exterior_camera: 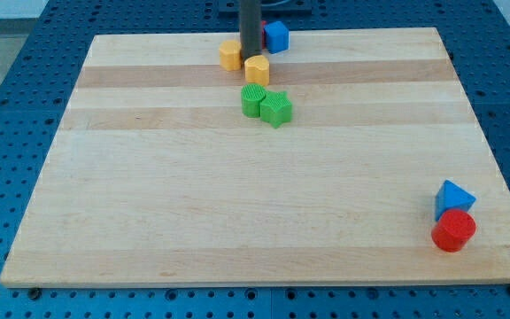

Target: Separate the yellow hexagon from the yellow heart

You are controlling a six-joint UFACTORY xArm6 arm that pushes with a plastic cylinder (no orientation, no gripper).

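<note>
Two yellow blocks lie near the board's top edge. The one toward the view's left [230, 55] looks like the hexagon. The one just below and to the right [257, 69] looks like the heart. Their shapes are hard to make out at this size. My dark rod comes down from the view's top, and my tip [250, 55] sits between the two yellow blocks, at the upper edge of the heart and right beside the hexagon. A small gap shows between the two yellow blocks.
A blue block [276, 36] sits just right of the rod, with a sliver of red behind it. A green round block [252, 100] and a green star [276, 108] touch each other just below the heart. A blue triangle [453, 198] and a red cylinder [453, 230] sit at the bottom right.
</note>
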